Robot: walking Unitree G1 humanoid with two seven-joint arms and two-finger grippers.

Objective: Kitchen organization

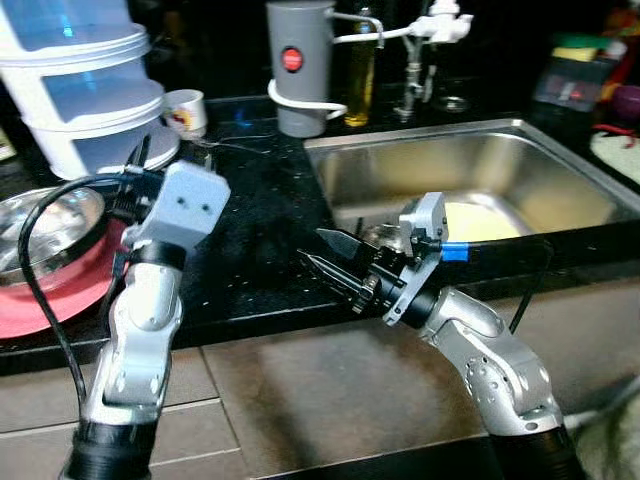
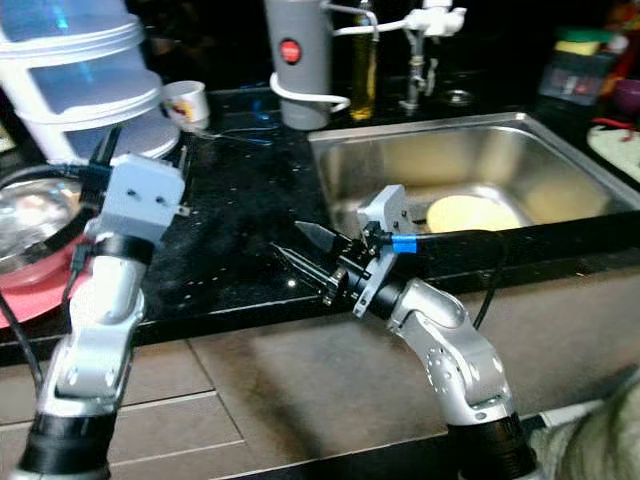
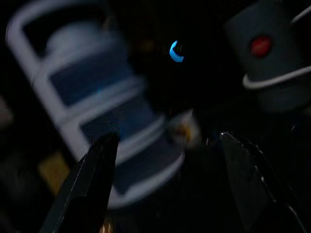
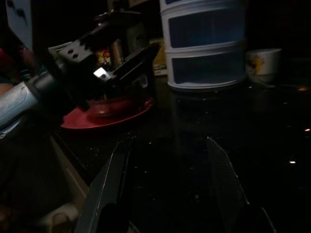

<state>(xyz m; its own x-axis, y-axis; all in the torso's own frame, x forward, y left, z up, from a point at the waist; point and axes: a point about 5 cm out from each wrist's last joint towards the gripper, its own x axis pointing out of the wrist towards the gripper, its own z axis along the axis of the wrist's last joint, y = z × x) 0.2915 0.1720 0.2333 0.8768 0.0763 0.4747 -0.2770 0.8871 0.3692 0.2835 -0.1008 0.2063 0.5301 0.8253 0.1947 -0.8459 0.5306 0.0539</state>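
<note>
left gripper (image 3: 165,184) raised over black counter (image 1: 260,230) at its left part, fingers spread wide, holding nothing, aimed at stacked white/blue containers (image 1: 85,80) w/ small printed cup (image 1: 186,110) just beside them. right gripper (image 1: 335,268) over counter front edge, left of steel sink (image 1: 470,180), fingers apart, empty. steel bowl (image 1: 45,235) sits on red plate (image 1: 40,300) at far left, near left arm. yellow plate (image 1: 480,222) lies in sink. grey canister w/ red button (image 1: 298,65) and oil bottle (image 1: 360,75) stand behind the sink's left corner.
</note>
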